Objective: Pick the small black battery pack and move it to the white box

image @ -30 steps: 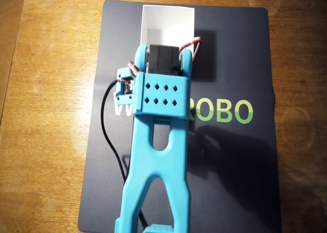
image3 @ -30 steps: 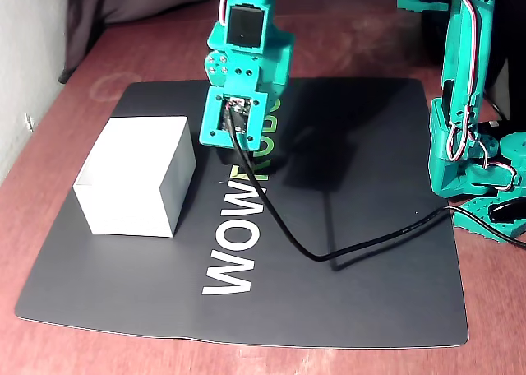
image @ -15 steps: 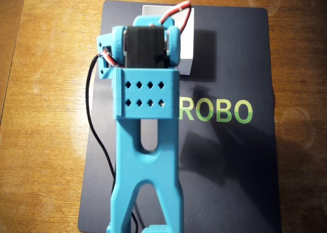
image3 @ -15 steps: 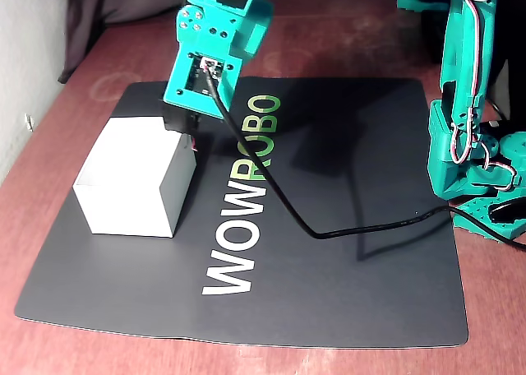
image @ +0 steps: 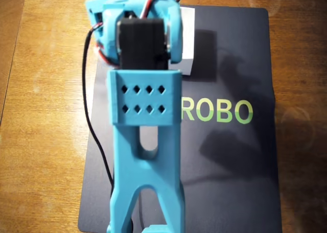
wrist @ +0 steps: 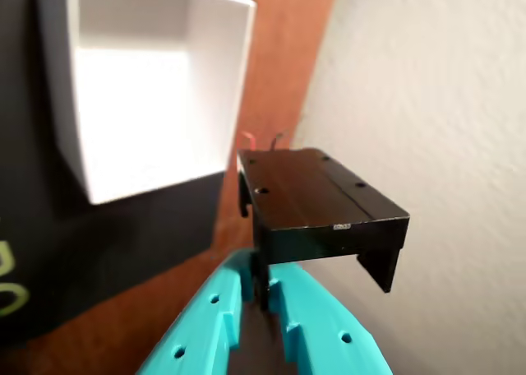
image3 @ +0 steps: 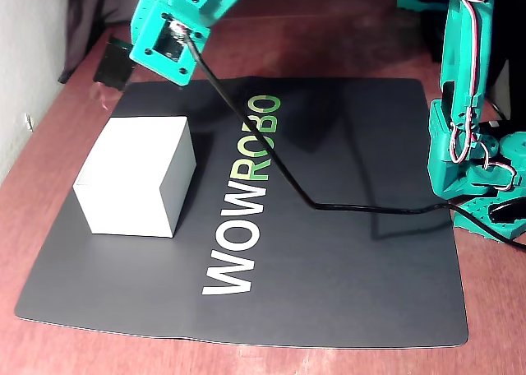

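The small black battery pack is clamped at its near end between my teal fingers. My gripper holds it in the air over the wooden table, close to the pale wall. The white box stands open-topped on the dark mat, up and to the left of the pack in the wrist view. In the fixed view my gripper hangs past the mat's far left corner with the pack sticking out to the left, beyond the box. In the overhead view the arm hides the pack and most of the box.
A dark mat with WOWROBO lettering covers the wooden table. A black cable runs from the gripper across the mat to the arm's base at the right. The wall stands close by the pack.
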You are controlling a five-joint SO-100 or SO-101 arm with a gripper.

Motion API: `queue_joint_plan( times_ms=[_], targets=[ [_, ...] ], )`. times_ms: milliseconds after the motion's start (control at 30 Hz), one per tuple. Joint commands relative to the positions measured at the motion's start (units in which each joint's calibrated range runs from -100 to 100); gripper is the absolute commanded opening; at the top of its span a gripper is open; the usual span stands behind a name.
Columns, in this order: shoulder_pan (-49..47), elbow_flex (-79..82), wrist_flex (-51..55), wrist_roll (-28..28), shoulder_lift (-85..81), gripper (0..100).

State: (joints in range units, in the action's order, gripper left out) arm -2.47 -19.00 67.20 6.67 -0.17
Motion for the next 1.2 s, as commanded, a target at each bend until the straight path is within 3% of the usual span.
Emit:
queue_joint_plan(
  times_ms=[0, 200, 1167],
  targets=[
    [2.6, -3.4, -5.3, 1.1, 1.1, 1],
    [4.8, -3.5, -10.1, 1.2, 5.6, 1],
    [6.3, -2.3, -9.6, 2.0, 18.5, 1]
  ],
)
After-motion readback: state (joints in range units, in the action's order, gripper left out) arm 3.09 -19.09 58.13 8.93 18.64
